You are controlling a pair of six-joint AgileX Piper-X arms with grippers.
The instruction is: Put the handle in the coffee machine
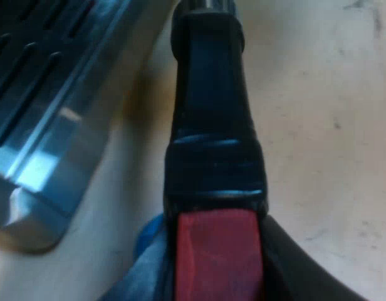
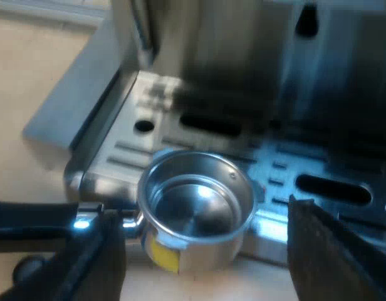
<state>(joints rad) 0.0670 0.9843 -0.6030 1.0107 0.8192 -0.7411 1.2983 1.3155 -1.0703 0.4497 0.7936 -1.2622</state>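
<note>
Holder [image 2: 199, 188], empty shiny basket at slotted tray [image 2: 331, 188], red-ended handle [image 1: 212, 125] in grasp of left gripper [image 1: 218, 273], right gripper [image 2: 202, 216] released

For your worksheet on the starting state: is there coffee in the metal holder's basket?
No, the metal holder shows bare shiny metal inside its basket, over the front of the drip tray.

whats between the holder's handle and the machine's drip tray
Between handle and drip tray there is just bare table, seen in the left wrist view.

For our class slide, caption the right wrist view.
Empty metal holder at the edge of the espresso machine's drip tray.
</note>
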